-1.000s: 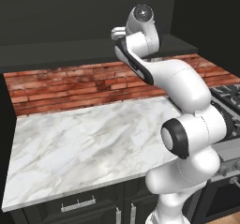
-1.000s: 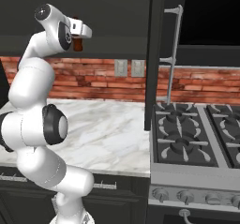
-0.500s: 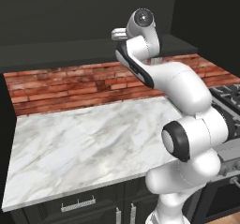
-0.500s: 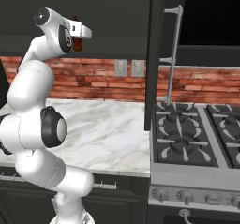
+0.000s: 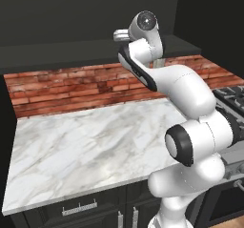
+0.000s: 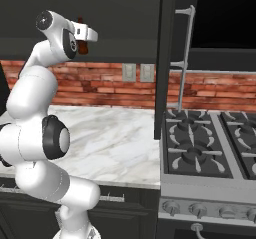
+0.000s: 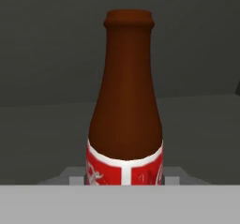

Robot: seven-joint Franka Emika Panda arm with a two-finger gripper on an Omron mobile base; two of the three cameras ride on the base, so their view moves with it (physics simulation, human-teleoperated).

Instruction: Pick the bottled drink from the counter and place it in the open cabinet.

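The bottled drink (image 7: 124,101) sits pinched in the gripper (image 6: 82,45), raised well above the counter (image 5: 90,141) and facing the open cabinet (image 7: 47,54), whose dark inside fills the hand view from 9 to 3 o'clock behind the neck. The likely risk is a release with the bottle tilted or its base over the shelf edge, so it topples or drops to the marble. In the right base view, a black cabinet door (image 6: 165,58) stands at 3 o'clock of the hand, beside the stove (image 6: 210,148); a wide swing could clip it.

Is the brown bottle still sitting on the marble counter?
Apart. The right base view shows the bottled drink up at the gripper, high above the counter, with brick wall between them.
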